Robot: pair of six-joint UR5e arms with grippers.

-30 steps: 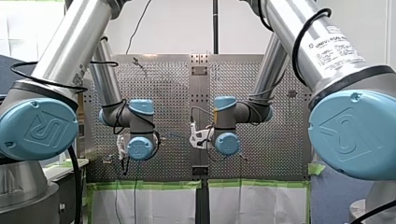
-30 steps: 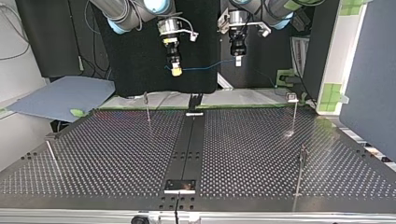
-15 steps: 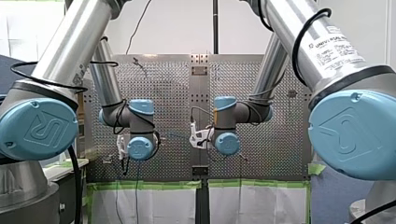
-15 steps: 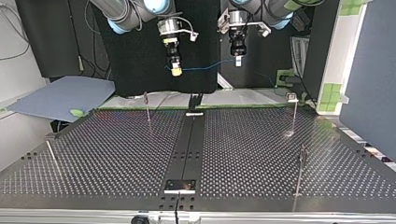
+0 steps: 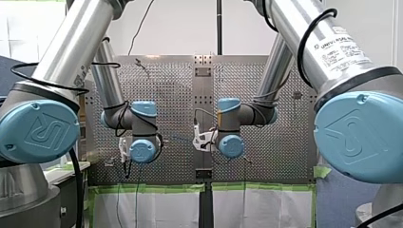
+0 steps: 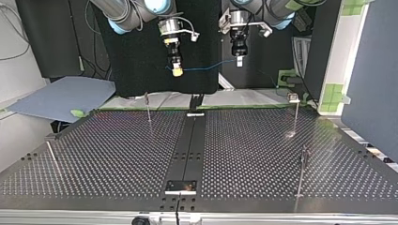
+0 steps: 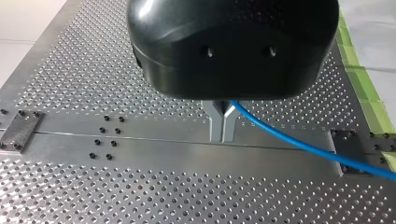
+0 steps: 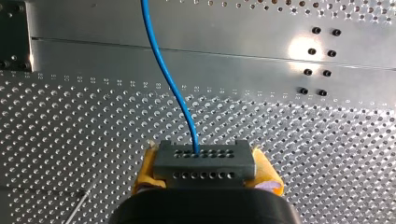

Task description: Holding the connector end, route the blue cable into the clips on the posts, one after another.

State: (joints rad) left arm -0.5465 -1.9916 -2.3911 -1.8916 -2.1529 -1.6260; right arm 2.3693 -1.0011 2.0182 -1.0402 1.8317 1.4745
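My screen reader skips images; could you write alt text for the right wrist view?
The jaws of my right gripper, yellow-padded, grip a grey connector with rows of small holes. A blue cable runs from it ahead over the perforated metal table.

Front behind arms [image 5: 71, 52], top opposite facing them; wrist cams close; all share table [image 6: 117, 150].

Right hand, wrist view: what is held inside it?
A grey connector sits between the yellow pads of my right hand, with the blue cable leaving its front face. The hand's black body covers the connector's rear.
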